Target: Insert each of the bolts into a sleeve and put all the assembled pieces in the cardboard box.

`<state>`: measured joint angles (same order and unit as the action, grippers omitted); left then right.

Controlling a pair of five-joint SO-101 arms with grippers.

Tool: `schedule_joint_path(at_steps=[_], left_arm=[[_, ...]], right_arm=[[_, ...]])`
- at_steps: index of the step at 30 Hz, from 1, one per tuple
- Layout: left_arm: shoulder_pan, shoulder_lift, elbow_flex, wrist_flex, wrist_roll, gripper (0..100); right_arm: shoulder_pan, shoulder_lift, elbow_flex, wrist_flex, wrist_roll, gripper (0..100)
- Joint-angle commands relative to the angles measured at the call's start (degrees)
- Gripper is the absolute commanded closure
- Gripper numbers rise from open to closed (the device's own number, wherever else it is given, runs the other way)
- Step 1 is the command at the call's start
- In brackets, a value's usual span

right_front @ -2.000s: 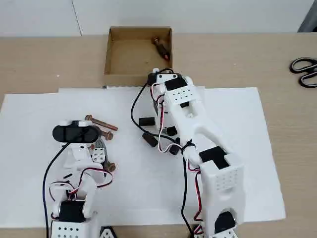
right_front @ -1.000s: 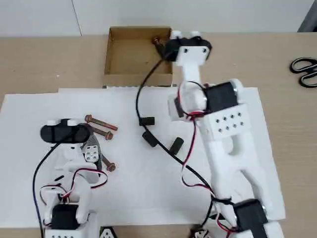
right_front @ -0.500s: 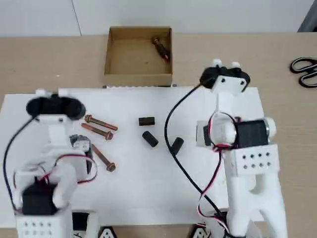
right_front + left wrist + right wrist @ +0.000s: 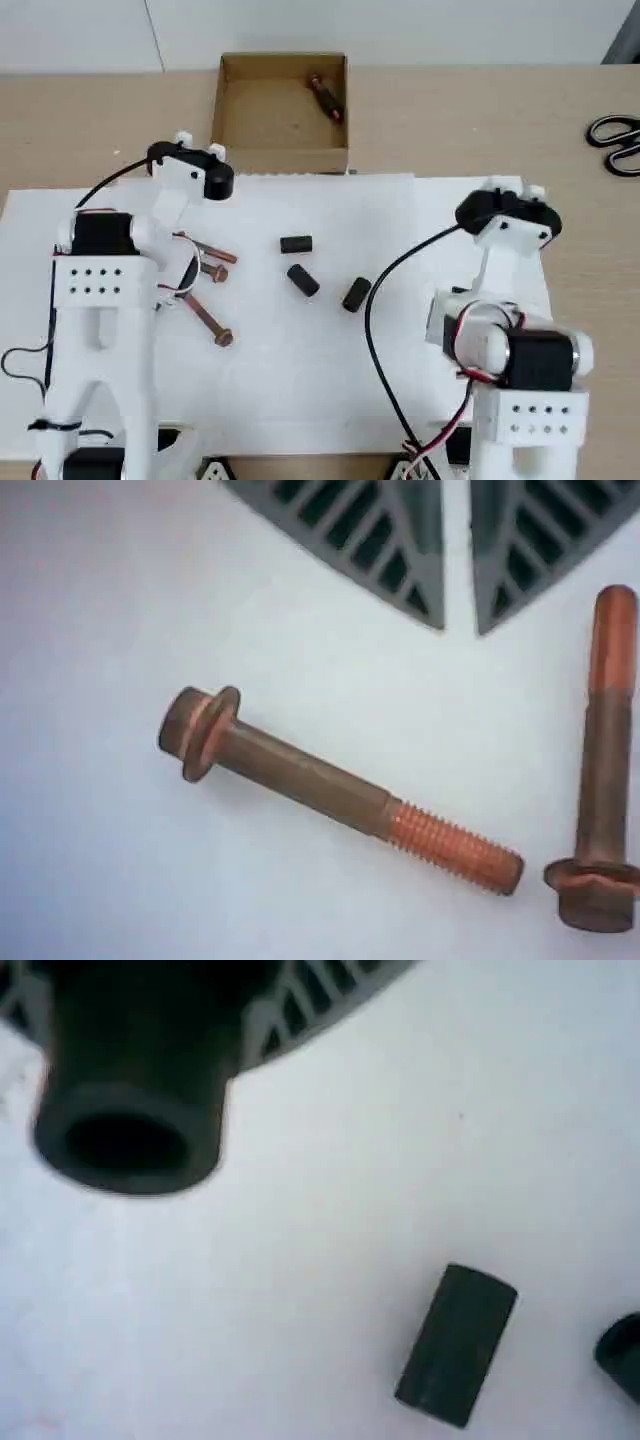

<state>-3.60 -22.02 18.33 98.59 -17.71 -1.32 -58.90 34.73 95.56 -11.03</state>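
1. Pincers: left gripper (image 4: 460,628) almost pressed together with a thin slit, pinching nothing. The first bolt (image 4: 330,795) and second bolt (image 4: 600,770) lie flat near it, not touching it.
2. State of right gripper (image 4: 300,1000): cannot tell. A close sleeve (image 4: 125,1110) sits right against it, bore toward the camera; whether it is pinched is unclear.
3. At 8 o'clock of white sheet (image 4: 300,390): third bolt (image 4: 208,322), lying near the other two.
4. Mid-sheet, apart from each other: sleeve one (image 4: 356,294), sleeve two (image 4: 303,281), sleeve three (image 4: 295,243).
5. At 12 o'clock of table (image 4: 100,110): cardboard box (image 4: 228,110), with an assembled piece (image 4: 325,97) in its 2 o'clock corner.
6. At 2 o'clock: scissors (image 4: 615,143).
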Motion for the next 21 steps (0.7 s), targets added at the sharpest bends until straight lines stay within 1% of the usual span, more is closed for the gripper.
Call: schedule_joint_path(at_steps=[1,4,6,8,10,16,21], left_arm=[[-0.2,2.3,-1.7,0.3,-2.6,99],[-0.2,4.9,-1.7,0.0,-4.8,99],[-1.1,6.5,-1.7,-1.0,-6.2,97],[-3.6,8.1,-1.7,-2.4,-7.0,94],[-6.2,10.2,-1.7,-3.5,-9.4,93],[-12.4,17.0,-1.9,-6.3,-15.3,92],[-13.0,21.3,-1.9,-8.4,-18.4,92]], right_arm=[[0.7,-4.3,0.2,-1.7,-0.1,99.5],[0.7,-5.9,0.3,-1.8,-0.1,99.5],[0.8,-6.1,0.3,-1.8,-0.1,99.5],[0.8,-6.2,0.3,-1.8,-0.1,99.5],[0.8,-6.1,0.3,-1.8,-0.3,99.5],[0.8,-6.0,0.4,-1.8,-0.4,99.5],[0.8,-6.0,0.4,-1.8,-0.4,99.5]])
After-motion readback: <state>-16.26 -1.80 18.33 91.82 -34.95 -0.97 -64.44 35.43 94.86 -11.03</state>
